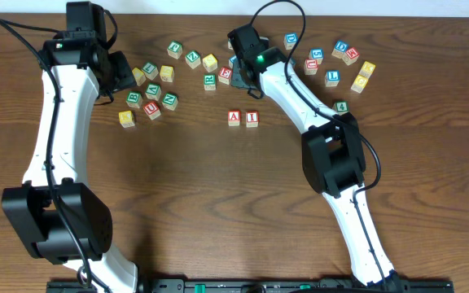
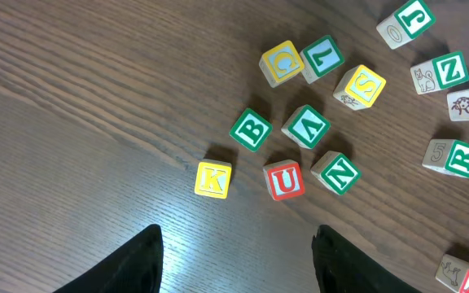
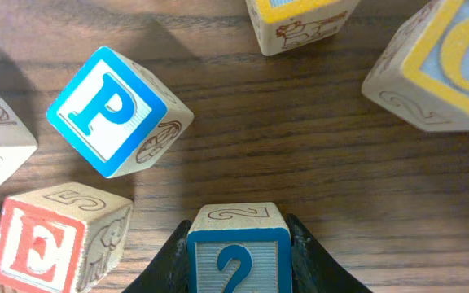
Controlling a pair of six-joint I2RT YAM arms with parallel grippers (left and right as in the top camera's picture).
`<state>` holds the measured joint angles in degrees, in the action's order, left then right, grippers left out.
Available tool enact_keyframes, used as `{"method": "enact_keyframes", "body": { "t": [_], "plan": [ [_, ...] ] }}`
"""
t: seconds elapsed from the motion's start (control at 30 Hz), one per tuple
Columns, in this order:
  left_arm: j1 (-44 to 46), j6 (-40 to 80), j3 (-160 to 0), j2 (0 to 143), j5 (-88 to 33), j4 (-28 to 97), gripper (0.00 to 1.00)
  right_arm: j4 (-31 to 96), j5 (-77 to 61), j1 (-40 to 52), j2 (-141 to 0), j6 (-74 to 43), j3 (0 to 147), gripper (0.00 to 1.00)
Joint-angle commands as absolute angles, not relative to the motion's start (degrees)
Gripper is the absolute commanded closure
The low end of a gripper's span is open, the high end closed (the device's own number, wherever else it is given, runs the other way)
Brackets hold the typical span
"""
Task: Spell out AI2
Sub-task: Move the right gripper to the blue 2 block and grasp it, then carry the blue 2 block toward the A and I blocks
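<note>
Desk: we see a dark brown wood-grain top (image 1: 186,187), with both arms mounted at the near edge.
Task block: the 2 block (image 3: 238,264) sits towards the far edge, about midway between the left and right edges, among scattered letter blocks.
Right gripper: the right gripper (image 3: 238,244) has its two fingers closed against opposite sides of the 2 block, which fills the gap between them.
Facing: the blue 2 faces up at the wrist camera. A second, carved 2 is on the side turned away from the gripper. The block looks cubic to us, so we can name no long axis.
Neighbours: a tilted P block (image 3: 104,110) and an E block (image 3: 39,244) lie near it without touching it.
Placed letters: the A block (image 1: 234,117) and I block (image 1: 252,117) stand just beside each other near the middle of the desk, A to the left.
Left gripper: the left gripper (image 2: 239,236) is spread wide with only bare wood between its fingers. It hangs towards the far left corner, short of the K block (image 2: 212,179) and U block (image 2: 284,180).
</note>
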<state>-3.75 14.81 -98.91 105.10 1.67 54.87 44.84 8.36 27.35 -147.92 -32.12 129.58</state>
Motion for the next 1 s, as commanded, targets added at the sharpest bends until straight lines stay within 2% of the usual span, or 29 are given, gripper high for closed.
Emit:
{"method": "enact_keyframes", "body": {
  "t": [0.0,0.13,0.5,0.7,0.97],
  "plan": [
    [-3.9,15.1,-98.3,103.7,2.2,54.8,0.41,46.9,8.3,25.9,-146.7,-26.5,129.8,0.76],
    [-3.9,15.1,-98.3,103.7,2.2,54.8,0.42,51.1,3.8,25.0,-143.7,-20.9,129.8,0.76],
    [-3.9,15.1,-98.3,103.7,2.2,54.5,0.41,72.5,0.8,24.6,-140.5,-16.8,127.9,0.76],
    [-3.9,15.1,-98.3,103.7,2.2,53.9,0.41,72.6,0.9,26.2,-140.5,-17.4,121.6,0.75],
    [-3.9,15.1,-98.3,103.7,2.2,53.9,0.42,71.0,0.9,26.3,-140.5,-19.3,121.3,0.73]
  ]
}}
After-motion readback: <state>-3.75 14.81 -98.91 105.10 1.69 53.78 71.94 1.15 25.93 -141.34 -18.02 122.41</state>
